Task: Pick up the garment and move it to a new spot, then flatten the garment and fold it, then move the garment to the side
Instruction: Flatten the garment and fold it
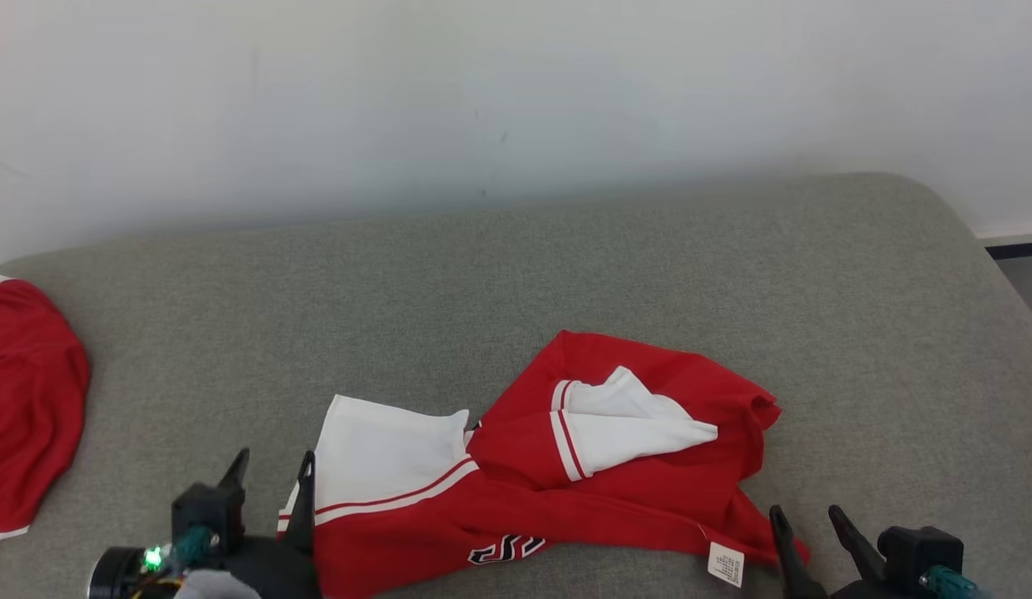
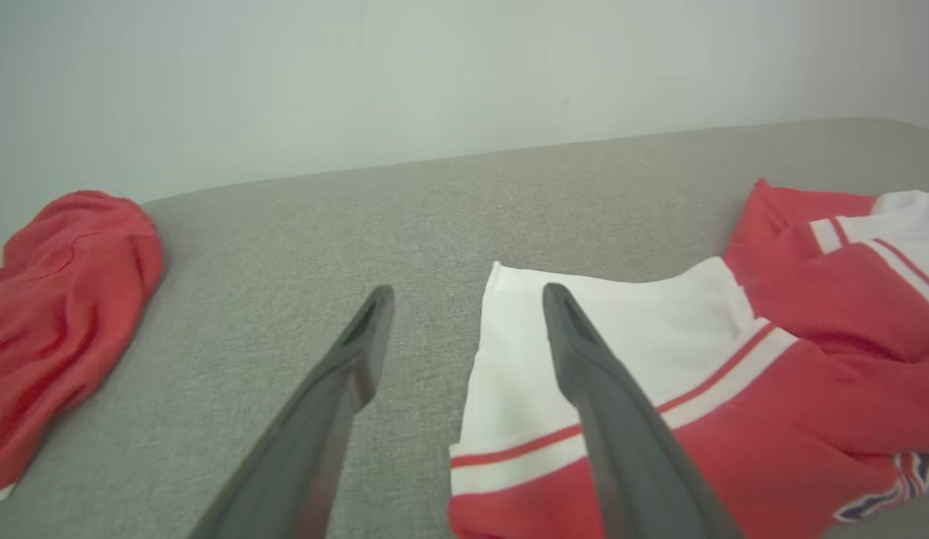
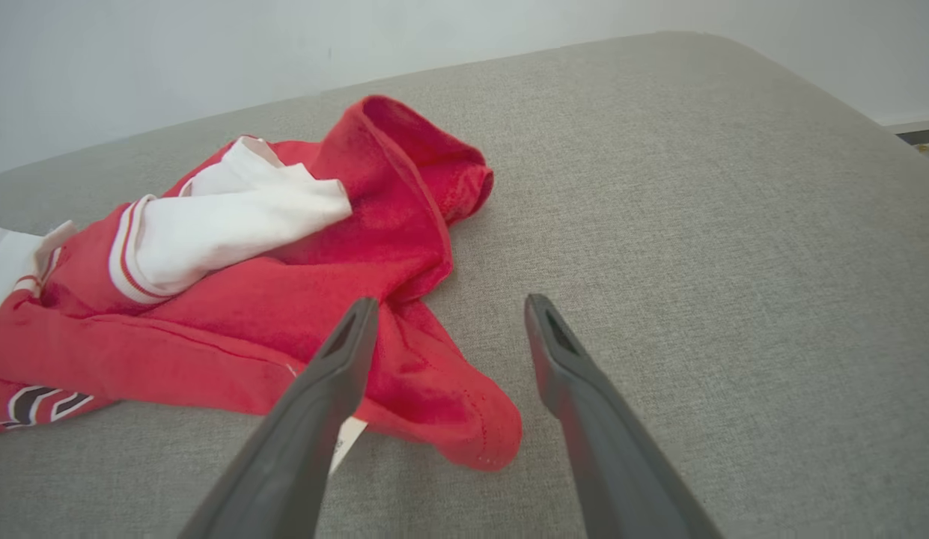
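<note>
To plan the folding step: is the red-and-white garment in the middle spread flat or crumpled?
Crumpled, not flat. The garment lies bunched on the grey surface, red cloth doubled over itself, a white sleeve on top.

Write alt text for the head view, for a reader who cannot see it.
A crumpled red and white garment lies on a grey cushioned surface, with the open left pincer beside its left edge and the open right pincer by its right. A second red garment lies at far left.
</note>
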Tool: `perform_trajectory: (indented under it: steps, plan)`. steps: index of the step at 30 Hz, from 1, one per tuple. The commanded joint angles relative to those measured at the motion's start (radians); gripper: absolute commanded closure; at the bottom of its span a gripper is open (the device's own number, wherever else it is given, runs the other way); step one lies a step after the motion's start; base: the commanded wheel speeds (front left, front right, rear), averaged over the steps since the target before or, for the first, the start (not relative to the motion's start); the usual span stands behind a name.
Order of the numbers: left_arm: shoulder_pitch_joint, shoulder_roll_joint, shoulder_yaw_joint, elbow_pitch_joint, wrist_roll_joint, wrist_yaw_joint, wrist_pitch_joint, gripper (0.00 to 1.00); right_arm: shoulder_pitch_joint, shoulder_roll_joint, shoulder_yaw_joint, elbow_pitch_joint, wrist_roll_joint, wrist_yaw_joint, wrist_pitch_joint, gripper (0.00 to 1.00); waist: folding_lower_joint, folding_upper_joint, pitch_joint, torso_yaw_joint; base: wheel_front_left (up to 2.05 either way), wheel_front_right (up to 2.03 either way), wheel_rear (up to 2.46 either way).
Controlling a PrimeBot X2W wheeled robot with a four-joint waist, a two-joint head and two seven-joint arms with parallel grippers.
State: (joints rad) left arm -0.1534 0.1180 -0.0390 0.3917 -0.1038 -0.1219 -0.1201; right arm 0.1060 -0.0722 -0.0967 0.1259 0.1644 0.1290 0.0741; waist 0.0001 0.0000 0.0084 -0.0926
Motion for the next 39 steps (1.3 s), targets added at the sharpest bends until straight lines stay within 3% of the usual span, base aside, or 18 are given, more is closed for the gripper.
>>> perform_trajectory:
  steps: [1,11,21,22,23,24,25,26,31,39]
  plan:
    - [-0.059,0.008,-0.005,0.032,-0.009,-0.001,0.033,0.0,-0.015,-0.001,0.006,-0.007,0.001,0.003,0.022,0.0,-0.0001,0.0,0.044,-0.032,0.0,0.0,0.0]
    - [-0.31,0.073,-0.051,0.252,-0.045,-0.009,0.214,0.0,-0.059,0.015,0.058,-0.031,0.03,0.003,0.089,0.0,-0.0001,0.0,0.169,-0.118,0.0,0.0,0.0]
    - [-0.367,0.101,-0.067,0.357,-0.068,-0.007,0.254,0.0,-0.084,0.02,0.072,-0.004,0.041,0.003,0.065,0.0,-0.0001,0.0,0.194,-0.139,0.0,0.0,0.0]
    - [-0.368,0.101,-0.071,0.365,-0.067,-0.007,0.263,0.05,-0.085,0.02,0.073,-0.002,0.043,0.003,0.063,0.0,-0.0001,0.0,0.194,-0.139,0.0,0.0,0.0]
    - [-0.368,0.1,-0.074,0.373,-0.071,-0.007,0.272,0.22,-0.086,0.02,0.074,0.0,0.043,0.003,0.06,0.0,-0.0001,0.0,0.194,-0.139,0.0,0.0,0.0]
    - [-0.367,0.099,-0.077,0.38,-0.075,-0.007,0.284,0.54,-0.087,0.021,0.075,0.001,0.044,0.003,0.059,0.0,-0.0001,0.0,0.195,-0.139,0.0,0.0,0.0]
    - [-0.368,0.103,-0.08,0.389,-0.08,-0.007,0.295,0.66,-0.088,0.021,0.075,0.002,0.045,0.003,0.059,0.0,-0.0001,0.0,0.196,-0.138,0.0,0.0,0.0]
    - [-0.37,0.105,-0.082,0.396,-0.087,-0.008,0.307,1.0,-0.09,0.021,0.077,0.003,0.045,0.003,0.061,0.0,-0.0001,0.0,0.198,-0.137,0.0,0.0,0.0]
    - [-0.364,0.123,-0.101,0.411,-0.127,-0.006,0.34,1.0,-0.078,0.02,0.062,0.01,0.055,0.003,0.119,0.0,-0.0001,0.0,0.191,-0.133,0.0,0.0,0.0]
    - [-0.346,0.163,-0.116,0.336,-0.22,-0.006,0.327,1.0,-0.014,0.023,-0.023,-0.047,0.039,0.003,0.317,0.0,-0.0001,0.0,0.168,-0.122,0.0,0.0,0.0]
